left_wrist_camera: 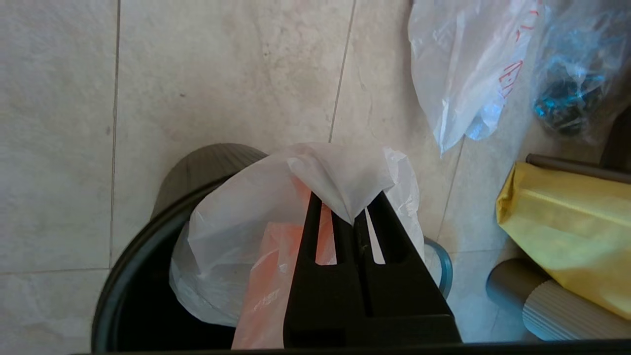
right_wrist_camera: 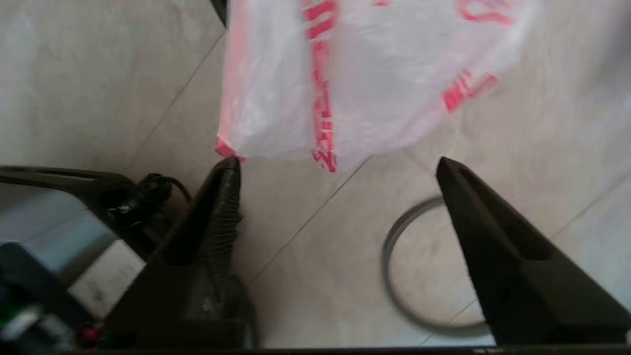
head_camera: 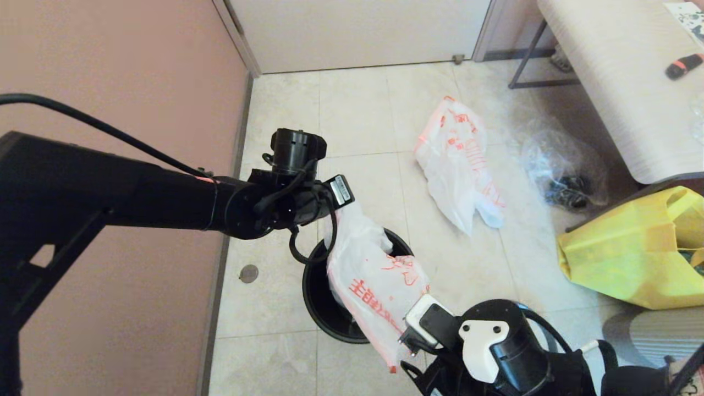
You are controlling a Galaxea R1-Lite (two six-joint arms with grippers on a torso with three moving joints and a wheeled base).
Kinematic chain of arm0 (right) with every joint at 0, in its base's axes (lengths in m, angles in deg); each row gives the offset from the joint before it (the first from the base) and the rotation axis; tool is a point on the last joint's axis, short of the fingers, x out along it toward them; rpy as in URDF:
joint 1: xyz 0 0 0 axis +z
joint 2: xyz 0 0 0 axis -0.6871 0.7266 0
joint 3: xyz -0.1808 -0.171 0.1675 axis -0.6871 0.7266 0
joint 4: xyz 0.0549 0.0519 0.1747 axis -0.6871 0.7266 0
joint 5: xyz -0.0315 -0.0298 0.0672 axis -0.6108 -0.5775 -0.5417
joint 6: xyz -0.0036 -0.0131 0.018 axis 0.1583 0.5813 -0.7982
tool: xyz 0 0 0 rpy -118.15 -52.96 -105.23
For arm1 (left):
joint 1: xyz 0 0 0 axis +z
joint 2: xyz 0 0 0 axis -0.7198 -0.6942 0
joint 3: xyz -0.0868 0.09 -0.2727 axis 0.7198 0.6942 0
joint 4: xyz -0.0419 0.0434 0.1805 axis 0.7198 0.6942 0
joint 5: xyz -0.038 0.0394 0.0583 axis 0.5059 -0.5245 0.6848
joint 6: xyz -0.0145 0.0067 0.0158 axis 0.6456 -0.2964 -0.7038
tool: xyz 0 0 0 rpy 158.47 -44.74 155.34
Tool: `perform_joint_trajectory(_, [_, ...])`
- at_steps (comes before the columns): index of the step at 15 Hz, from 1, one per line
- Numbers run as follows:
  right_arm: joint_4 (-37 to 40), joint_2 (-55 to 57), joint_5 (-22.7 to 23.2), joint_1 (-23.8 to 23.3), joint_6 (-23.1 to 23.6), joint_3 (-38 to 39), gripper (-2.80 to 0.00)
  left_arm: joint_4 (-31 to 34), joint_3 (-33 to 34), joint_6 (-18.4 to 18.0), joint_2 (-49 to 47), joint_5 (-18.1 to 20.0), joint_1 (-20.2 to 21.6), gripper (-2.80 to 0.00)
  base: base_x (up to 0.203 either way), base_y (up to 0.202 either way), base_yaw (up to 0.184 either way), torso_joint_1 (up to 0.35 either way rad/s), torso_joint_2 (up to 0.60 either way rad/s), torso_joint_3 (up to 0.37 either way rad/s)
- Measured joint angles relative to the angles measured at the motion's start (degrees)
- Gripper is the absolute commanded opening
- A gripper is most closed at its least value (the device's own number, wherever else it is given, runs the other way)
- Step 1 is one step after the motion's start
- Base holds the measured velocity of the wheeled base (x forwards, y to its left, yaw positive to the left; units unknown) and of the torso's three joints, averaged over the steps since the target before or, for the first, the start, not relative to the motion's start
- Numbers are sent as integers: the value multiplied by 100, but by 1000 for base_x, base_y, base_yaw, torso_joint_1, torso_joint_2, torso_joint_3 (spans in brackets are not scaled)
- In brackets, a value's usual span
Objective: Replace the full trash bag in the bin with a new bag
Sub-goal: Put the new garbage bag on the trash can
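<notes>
Now left gripper (left_wrist_camera: 352, 222) jaws clamped on limp white orange-printed plastic bag (head_camera: 374, 275) over round black bin (head_camera: 324, 297); right gripper (right_wrist_camera: 337, 172) jaws apart. Lining unfinished; grey hoop (right_wrist_camera: 424, 276) on floor.

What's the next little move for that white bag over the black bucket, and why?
Probably ease the right gripper forward and close on the new bag's loose lower edge. Its jaws stand open just short of that edge, while the left gripper pinches the bag's top above the bin; a second grip could spread it open.
</notes>
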Motion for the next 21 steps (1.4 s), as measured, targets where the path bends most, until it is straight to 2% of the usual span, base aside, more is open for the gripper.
perform_joint_trajectory(2, [-132,160,-17,40,372,127,0,13,-2,-2,36,91,29,-280,0,0,0,0,0,0])
perform_joint_trajectory(4, [-475,322,-26,71,508,210,0,15,-6,-2,49,116,52,-280,0,0,0,0,0,0])
perform_joint_trajectory(7, [-749,506,-227,410,621,283,0,17,-16,-2,53,120,83,-280,0,0,0,0,0,0])
perform_joint_trajectory(10, [-956,743,-338,555,653,319,0,18,-16,-3,65,127,102,-280,0,0,0,0,0,0])
perform_joint_trajectory(13, [-1301,977,-406,523,702,316,0,156,-13,5,179,237,132,-280,0,0,0,0,0,0])
perform_joint_trajectory(16, [-1564,1142,-411,211,755,134,0,502,-12,155,367,645,132,-280,0,0,0,0,0,0])
perform_joint_trajectory(17, [-1640,1161,-424,92,794,35,-280,505,-17,157,391,654,141,-280,0,0,0,0,0,0])
perform_joint_trajectory(21, [-1663,1131,-435,-272,801,-138,-280,562,-22,157,446,672,143,-280,0,0,0,0,0,0])
